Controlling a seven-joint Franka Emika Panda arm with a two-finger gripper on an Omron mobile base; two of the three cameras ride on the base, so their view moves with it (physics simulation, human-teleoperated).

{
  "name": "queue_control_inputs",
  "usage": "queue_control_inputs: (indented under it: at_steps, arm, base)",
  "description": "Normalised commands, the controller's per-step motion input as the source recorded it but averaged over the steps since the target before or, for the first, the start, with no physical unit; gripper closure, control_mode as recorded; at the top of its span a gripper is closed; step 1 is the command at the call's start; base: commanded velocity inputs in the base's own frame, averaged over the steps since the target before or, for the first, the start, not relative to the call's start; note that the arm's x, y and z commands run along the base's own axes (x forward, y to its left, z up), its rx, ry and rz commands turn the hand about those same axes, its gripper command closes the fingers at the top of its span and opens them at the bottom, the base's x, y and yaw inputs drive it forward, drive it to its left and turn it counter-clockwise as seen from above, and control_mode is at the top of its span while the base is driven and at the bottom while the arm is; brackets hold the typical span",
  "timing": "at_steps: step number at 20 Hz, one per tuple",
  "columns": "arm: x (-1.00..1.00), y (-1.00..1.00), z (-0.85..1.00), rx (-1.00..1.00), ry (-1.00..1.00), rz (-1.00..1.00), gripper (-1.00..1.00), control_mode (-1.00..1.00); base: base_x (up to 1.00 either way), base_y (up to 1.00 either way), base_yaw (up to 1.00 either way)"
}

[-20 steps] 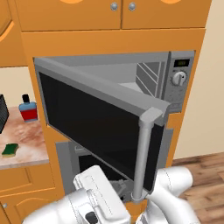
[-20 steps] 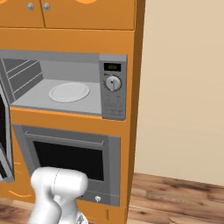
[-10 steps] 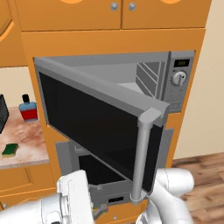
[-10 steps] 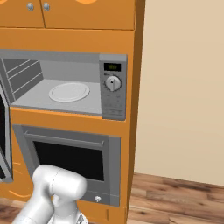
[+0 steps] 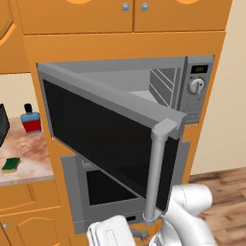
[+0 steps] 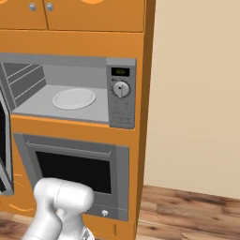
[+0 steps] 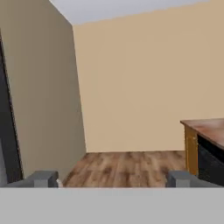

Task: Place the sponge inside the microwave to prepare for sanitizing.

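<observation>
Lying flat on the marbled worktop [image 5: 29,158], the small green-and-yellow sponge [image 5: 10,165] sits well left of the open grey microwave [image 5: 144,91]; the empty pincer [image 7: 111,179], fingers spread, faces elsewhere.

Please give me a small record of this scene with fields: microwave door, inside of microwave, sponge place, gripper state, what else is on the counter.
microwave door: microwave door swung open
inside of microwave: white round plate, no sponge on it
sponge place: sponge lies on the counter, left of the microwave
gripper state: gripper open, fingers wide apart, nothing between them
also on counter: blue-and-red bottle behind the sponge
below microwave: oven, shut
</observation>
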Motion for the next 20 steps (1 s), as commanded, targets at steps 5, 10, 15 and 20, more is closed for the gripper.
queue_control_inputs:
  at_steps: [5,10,15,20]
  arm:
    - [-0.03,-0.77,0.22,0.31,0.11,0.44,-1.0,-1.0]
    - [0.0,-0.72,0.18,0.28,0.22,0.33,-1.0,-1.0]
    - [0.0,-0.69,0.04,0.37,0.09,0.16,-1.0,-1.0]
    - [0.16,-0.97,0.08,0.51,0.25,0.18,-1.0,-1.0]
  base:
    - [0.0,0.0,0.0]
    - [0.0,0.0,0.0]
    - [0.0,0.0,0.0]
    - [0.0,0.0,0.0]
